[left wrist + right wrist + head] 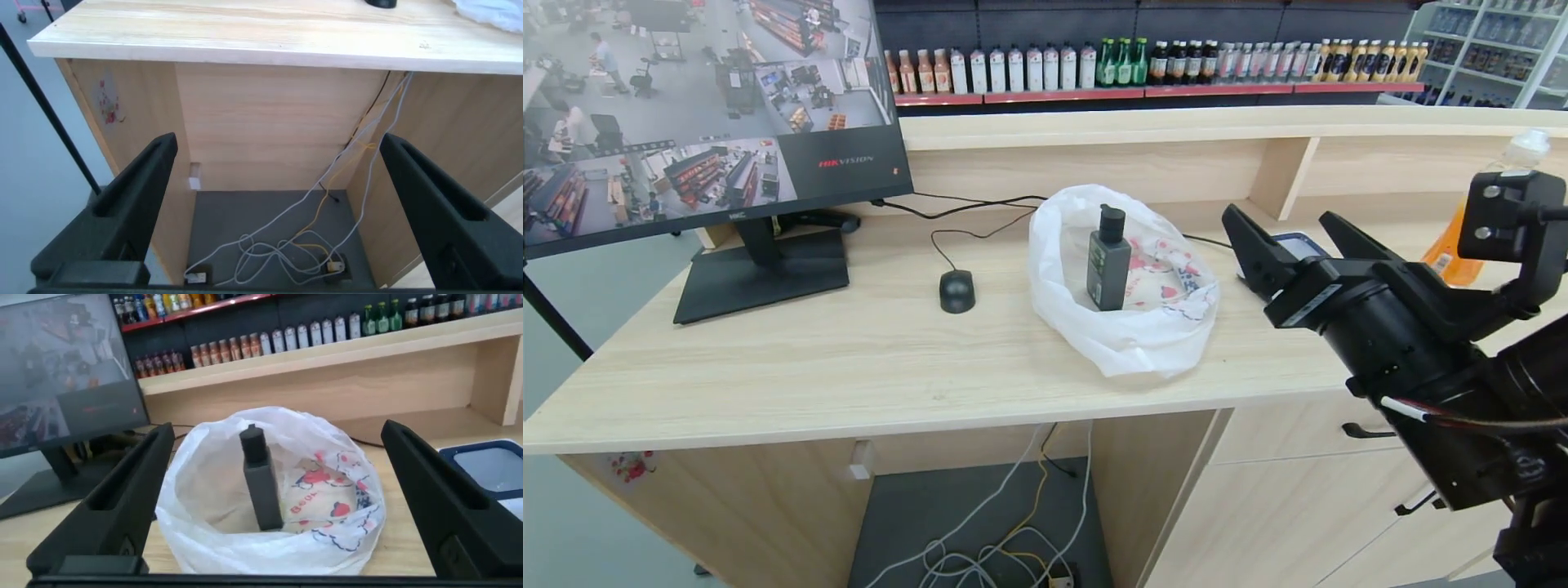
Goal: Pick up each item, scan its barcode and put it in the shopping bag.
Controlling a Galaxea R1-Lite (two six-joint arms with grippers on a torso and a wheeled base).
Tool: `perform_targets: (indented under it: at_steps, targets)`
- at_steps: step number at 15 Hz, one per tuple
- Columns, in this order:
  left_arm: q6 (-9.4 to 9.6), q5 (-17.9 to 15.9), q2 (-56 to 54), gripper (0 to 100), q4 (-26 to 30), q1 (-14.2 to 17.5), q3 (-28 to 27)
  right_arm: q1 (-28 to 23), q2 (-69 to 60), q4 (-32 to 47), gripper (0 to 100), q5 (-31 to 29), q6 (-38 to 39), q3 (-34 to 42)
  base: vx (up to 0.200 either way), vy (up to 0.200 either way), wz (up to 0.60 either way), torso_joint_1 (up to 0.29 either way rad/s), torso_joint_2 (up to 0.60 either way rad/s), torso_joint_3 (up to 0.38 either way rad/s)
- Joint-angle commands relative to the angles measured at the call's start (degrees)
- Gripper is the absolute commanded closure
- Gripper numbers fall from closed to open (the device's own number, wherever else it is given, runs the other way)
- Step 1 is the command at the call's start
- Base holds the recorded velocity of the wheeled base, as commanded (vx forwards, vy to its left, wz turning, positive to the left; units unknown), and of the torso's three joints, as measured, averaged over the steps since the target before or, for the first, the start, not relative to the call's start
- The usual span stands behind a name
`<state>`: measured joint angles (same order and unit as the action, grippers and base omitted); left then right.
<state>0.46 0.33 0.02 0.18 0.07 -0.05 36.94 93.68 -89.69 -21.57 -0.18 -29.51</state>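
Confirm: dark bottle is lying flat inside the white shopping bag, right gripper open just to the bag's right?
Not quite. The dark bottle stands upright in the shopping bag, cap up, not lying flat; the head view shows this, and so does the right wrist view. The rest holds: the right gripper is open, just to the bag's right.

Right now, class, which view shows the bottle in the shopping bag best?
Right wrist view: the bottle stands close and centred in the shopping bag. Head view shows it farther off; left wrist view faces under the counter.
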Motion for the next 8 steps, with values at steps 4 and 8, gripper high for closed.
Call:
perform_targets:
  at_steps: [4,8]
  targets:
    - [-0.02,0.0,0.0,0,0.0,0.0,0.0,0.0,1.9,-0.3,0,5.6,1.8,0.5,0.0,-0.1,0.0,0.001,0.0,0.0]
    - [-0.02,0.0,0.0,0,0.0,0.0,0.0,-1.8,1.8,-0.3,0,5.6,1.1,0.6,0.0,-0.2,0.0,0.007,0.0,0.004]
